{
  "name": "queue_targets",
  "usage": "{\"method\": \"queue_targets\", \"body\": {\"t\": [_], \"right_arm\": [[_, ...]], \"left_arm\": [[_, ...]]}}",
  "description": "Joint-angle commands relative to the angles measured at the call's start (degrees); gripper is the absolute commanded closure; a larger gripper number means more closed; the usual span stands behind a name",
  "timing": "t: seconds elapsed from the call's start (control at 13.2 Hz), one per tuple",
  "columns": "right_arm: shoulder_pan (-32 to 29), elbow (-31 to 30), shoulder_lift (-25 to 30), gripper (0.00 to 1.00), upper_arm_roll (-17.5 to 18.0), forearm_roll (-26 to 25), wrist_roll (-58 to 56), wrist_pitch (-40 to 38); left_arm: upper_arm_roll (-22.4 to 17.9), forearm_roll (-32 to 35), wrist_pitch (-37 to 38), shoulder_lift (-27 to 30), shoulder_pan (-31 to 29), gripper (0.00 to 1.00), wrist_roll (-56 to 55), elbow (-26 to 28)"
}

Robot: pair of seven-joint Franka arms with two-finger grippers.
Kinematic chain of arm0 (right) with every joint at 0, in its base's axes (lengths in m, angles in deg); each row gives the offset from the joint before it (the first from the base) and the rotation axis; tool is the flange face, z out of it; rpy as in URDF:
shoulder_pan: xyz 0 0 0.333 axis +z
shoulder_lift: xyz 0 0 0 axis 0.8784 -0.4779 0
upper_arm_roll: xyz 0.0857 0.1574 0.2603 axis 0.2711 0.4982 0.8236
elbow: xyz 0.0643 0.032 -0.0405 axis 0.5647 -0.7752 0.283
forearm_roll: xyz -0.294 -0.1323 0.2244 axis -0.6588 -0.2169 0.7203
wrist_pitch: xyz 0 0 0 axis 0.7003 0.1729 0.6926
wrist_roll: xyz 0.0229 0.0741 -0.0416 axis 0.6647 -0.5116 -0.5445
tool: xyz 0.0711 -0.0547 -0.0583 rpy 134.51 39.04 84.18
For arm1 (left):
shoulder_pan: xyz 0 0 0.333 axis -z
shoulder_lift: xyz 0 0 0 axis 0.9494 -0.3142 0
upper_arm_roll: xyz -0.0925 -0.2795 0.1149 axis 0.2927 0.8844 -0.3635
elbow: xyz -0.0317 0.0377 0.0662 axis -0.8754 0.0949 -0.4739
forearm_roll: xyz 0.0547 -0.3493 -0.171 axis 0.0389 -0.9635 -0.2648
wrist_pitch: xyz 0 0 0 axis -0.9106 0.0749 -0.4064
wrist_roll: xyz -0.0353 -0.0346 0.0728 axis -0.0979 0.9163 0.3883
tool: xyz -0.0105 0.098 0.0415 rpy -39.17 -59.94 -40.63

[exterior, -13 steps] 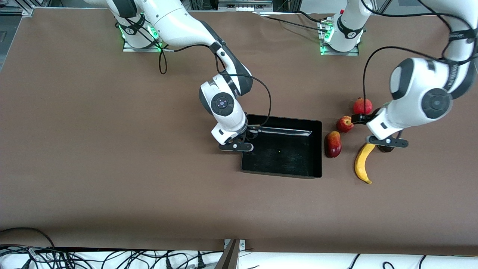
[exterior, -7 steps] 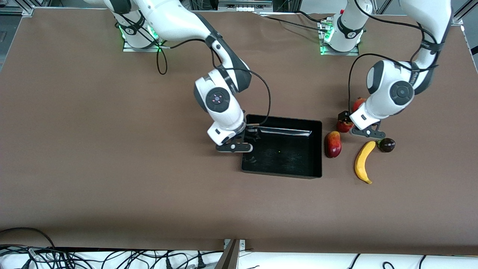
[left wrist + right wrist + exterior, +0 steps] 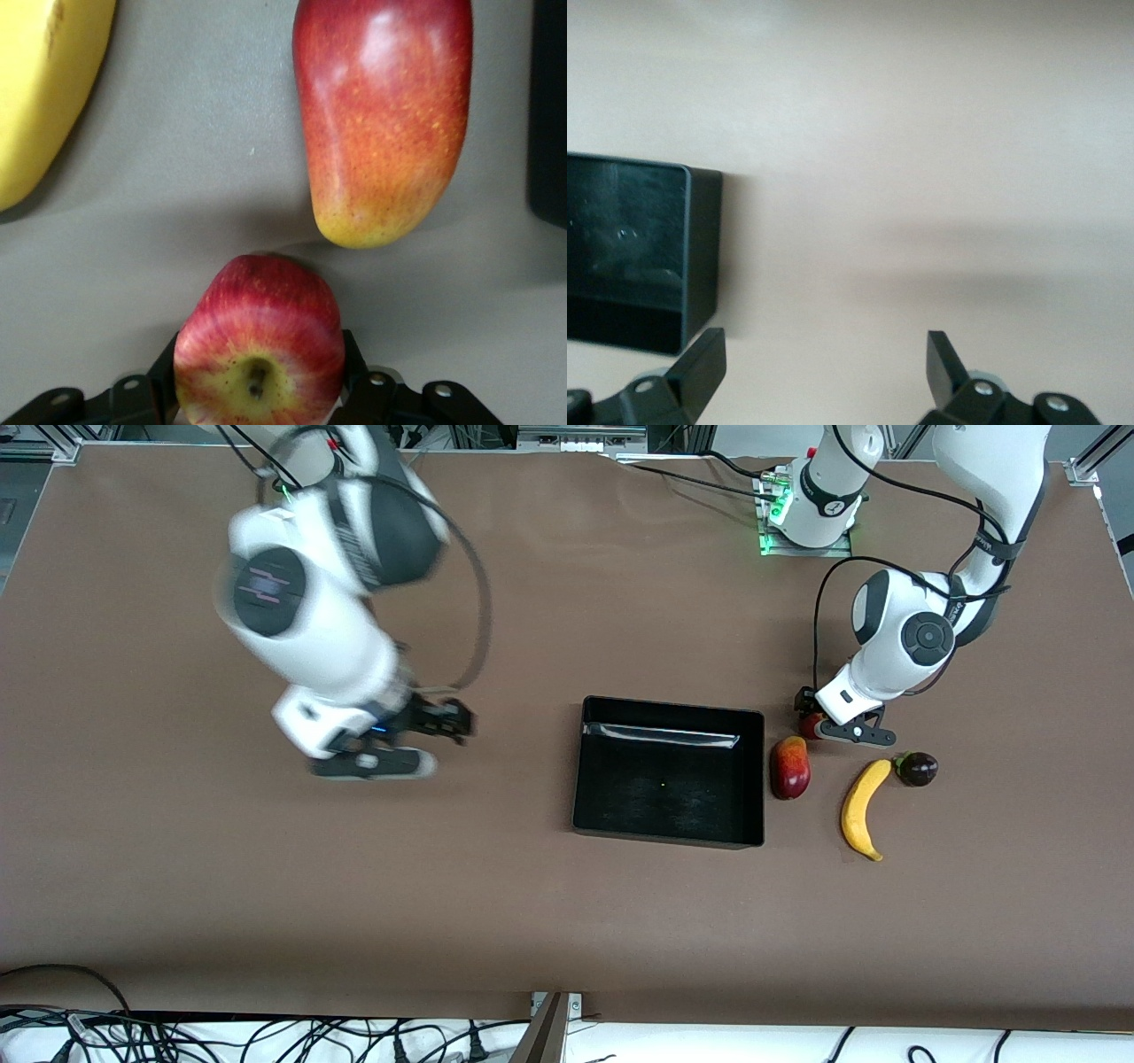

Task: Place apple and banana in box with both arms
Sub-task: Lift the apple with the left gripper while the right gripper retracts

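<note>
Apple [image 3: 259, 354] between left tool [image 3: 259, 394] fingers [image 3: 159, 390]

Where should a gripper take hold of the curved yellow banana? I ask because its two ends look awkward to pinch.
Judging by its shape, grip the curved yellow banana at its thick middle, coming straight down from above. It lies flat on the brown table, and its long sides are free there, so the fingers could close across its narrow width. The ends taper.
</note>
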Motion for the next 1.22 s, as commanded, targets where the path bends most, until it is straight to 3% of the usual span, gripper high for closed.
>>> {"method": "queue_targets", "body": {"t": [0.0, 0.23, 0.3, 0.46, 0.61, 0.76, 0.99, 1.14], "right_arm": [[0.96, -10.42, 8.82, 0.00, -2.78, -0.62, -5.31, -0.22], [-0.17, -14.64, 13.48, 0.00, -3.32, -2.37, -5.41, -2.51], [-2.45, -16.66, 14.97, 0.00, -1.23, -4.21, -5.41, -2.42], [-11.21, -18.95, 18.05, 0.00, 7.70, -8.34, -5.41, -2.34], [-20.70, -22.64, 21.48, 0.00, 17.98, -12.99, -5.41, -0.33], [-26.88, -26.33, 24.20, 0.00, 23.73, -15.64, -5.50, 1.78], [-30.58, -29.51, 26.59, 0.00, 26.38, -18.64, -6.90, 4.25], [-31.47, -29.34, 26.59, 0.00, 26.30, -18.99, -9.00, 4.87]], "left_arm": [[0.64, -0.16, 5.48, 3.30, 0.25, 0.99, 0.77, -3.21], [4.93, -0.77, 27.41, 4.03, 0.34, 0.99, -1.51, -18.99], [6.34, -0.77, 34.44, 2.19, 0.69, 0.99, -5.44, -26.02], [10.11, -0.95, 43.53, -2.99, 2.09, 0.96, -17.19, -37.38], [11.10, -0.25, 43.40, -6.69, 6.82, 0.94, -30.11, -40.15], [11.10, -0.16, 37.36, -10.99, 9.30, 0.94, -33.16, -39.63], [11.10, -0.07, 32.50, -16.09, 9.92, 0.93, -33.16, -39.10], [11.01, -0.07, 31.62, -18.47, 10.10, 0.90, -33.25, -39.10]]}}
